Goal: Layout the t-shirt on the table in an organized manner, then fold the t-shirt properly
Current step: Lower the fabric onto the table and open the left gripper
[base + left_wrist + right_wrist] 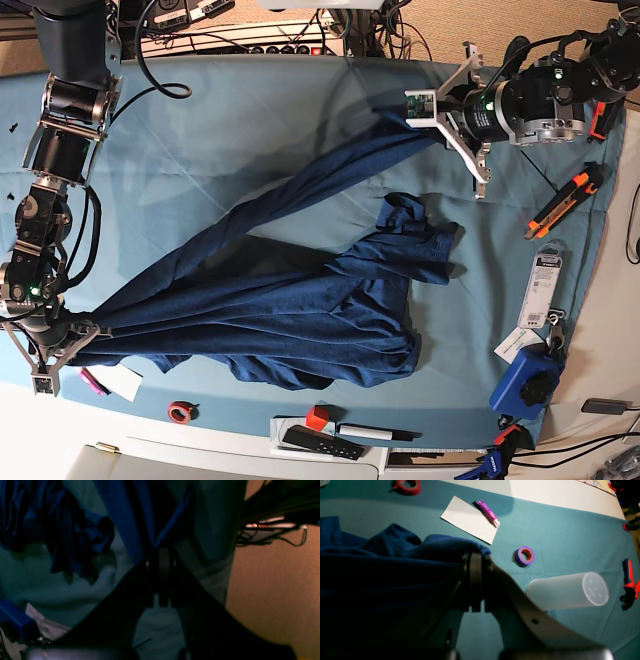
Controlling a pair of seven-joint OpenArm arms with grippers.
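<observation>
The right gripper (476,562) is pinching a bunched edge of the shirt (300,310), its jaws pressed together on the fabric at the table's (250,130) near corner in the base view. From its own camera, dark knit is spilling away from the jaws in heavy folds, and beyond it a white card (470,521), a purple tube (488,511), a purple tape roll (525,555) and a clear cylinder (566,591) are lying on the teal cloth, apart from the garment.

Further in, the shirt's bulk is lying crumpled mid-table, with a rumpled lump, maybe a sleeve or collar, sitting just beyond it.

From that bulk a twisted rope of fabric is running up to the far side, where the left gripper (415,108) is clamping its end, jaws closed on the cloth. Its wrist view is showing blue fabric rising out of the jaws, dim but clear enough.

The shirt is looking soft, limp and light: it is sagging between the two holds and twisting instead of spreading. It will probably drag wrinkles along with it and cling a little to the teal cloth. Pinching a single corner is giving a rope, so the better holds are likely two matching points, both shoulders or both hem corners, taken through all layers so that the body hangs flat.
</observation>
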